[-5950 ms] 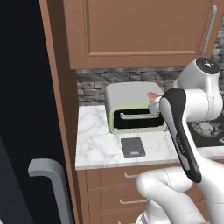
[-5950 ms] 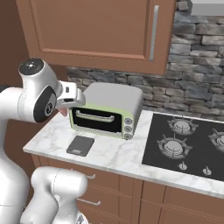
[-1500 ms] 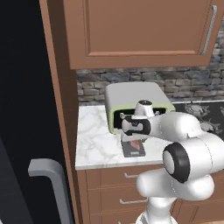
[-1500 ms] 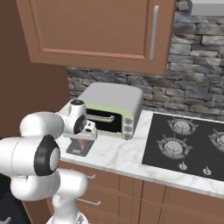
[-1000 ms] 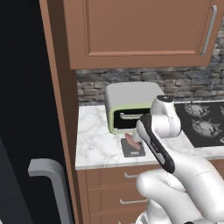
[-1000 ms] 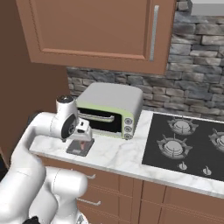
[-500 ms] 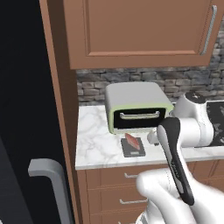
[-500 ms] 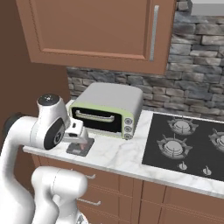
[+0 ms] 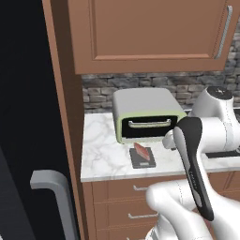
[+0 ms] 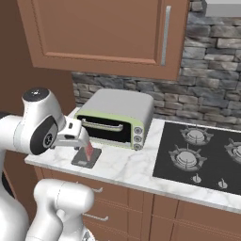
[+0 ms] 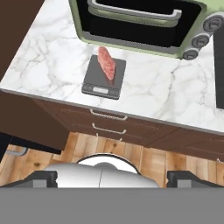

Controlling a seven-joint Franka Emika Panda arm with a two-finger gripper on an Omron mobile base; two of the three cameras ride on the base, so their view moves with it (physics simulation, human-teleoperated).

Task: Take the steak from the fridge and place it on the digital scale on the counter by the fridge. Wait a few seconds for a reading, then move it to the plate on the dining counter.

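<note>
while resting on the digital scale (image 11: 104, 77) before the toaster oven (image 11: 144, 22), steak (image 11: 106, 62) untouched; gripper (image 11: 111, 176) wide open, empty.

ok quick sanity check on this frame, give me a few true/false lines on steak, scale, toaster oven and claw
1. The steak lies on the digital scale. True.
2. The claw is shut on the steak. False: the steak sits free on the scale, with the claw pulled back and open.
3. The scale stands on the marble counter in front of the toaster oven. True.
4. The steak is inside the toaster oven. False: it is outside, on the scale.
5. The scale rests on the black cooktop. False: it is on the marble, in front of the toaster oven, left of the cooktop.
</note>
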